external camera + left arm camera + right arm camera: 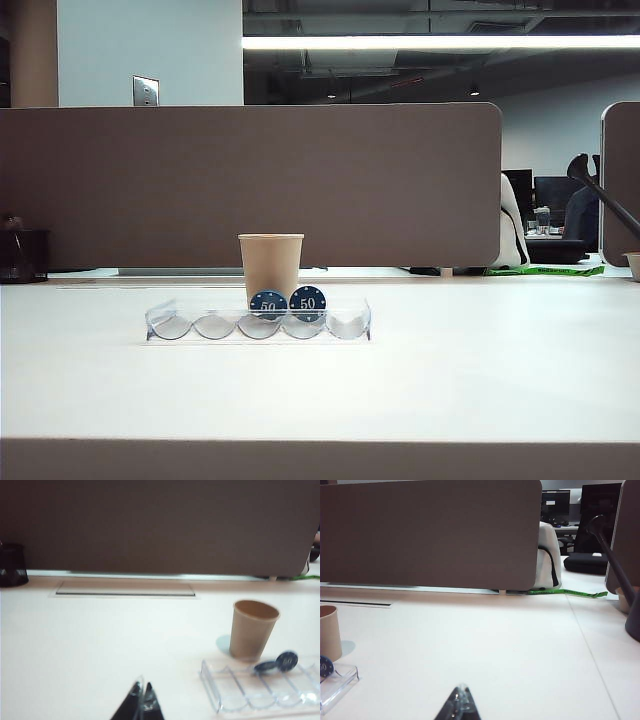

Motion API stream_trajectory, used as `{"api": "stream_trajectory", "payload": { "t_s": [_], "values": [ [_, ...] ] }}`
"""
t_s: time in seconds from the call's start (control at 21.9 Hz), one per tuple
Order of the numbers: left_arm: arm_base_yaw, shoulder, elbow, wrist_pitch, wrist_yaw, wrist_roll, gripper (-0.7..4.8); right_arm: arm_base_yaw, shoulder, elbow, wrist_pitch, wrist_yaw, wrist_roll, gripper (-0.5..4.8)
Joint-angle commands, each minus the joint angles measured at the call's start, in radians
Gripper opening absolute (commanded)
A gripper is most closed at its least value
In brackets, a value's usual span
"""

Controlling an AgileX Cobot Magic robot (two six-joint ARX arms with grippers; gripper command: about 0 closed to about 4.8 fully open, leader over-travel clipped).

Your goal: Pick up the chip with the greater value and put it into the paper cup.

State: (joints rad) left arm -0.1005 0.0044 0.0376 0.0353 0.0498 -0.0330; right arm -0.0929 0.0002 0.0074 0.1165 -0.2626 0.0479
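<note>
The tan paper cup [270,265] stands upright mid-table, just behind a clear scalloped tray [170,325]. Two blue chips marked 50 [268,303] [308,301] stand on edge in the tray. Neither chip has the greater value. Neither gripper shows in the exterior view. In the left wrist view my left gripper [142,686] is shut and empty over bare table, well short of the cup [253,630] and tray [220,695]. My right gripper [462,687] is shut and empty too, far from the cup [329,630] and a blue chip [325,666].
A dark partition [250,185] runs along the back of the table. At the far left stands a black mesh holder [22,255]. A cable slot [125,589] lies in the tabletop near the partition. A black slanting arm [615,565] stands at the right.
</note>
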Motion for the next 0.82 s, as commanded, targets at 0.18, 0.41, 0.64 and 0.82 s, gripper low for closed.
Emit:
{"api": "stream_trajectory", "payload": {
  "t_s": [0.18,0.41,0.64,0.82],
  "values": [
    [-0.001,0.001,-0.030,0.013,0.005,0.091,-0.06,0.000,0.000,-0.002,0.008,-0.002,0.000,-0.01],
    [0.000,0.001,-0.030,-0.005,0.046,0.140,-0.06,0.000,0.000,-0.002,0.006,-0.002,0.001,-0.01],
    [0.000,0.001,-0.030,-0.019,-0.034,0.179,-0.06,0.000,0.000,-0.002,-0.014,-0.002,0.001,-0.01],
    [0.000,0.001,-0.030,-0.010,-0.084,0.175,-0.06,0.000,0.000,-0.002,-0.015,-0.002,0.000,-0.01]
  ]
}}
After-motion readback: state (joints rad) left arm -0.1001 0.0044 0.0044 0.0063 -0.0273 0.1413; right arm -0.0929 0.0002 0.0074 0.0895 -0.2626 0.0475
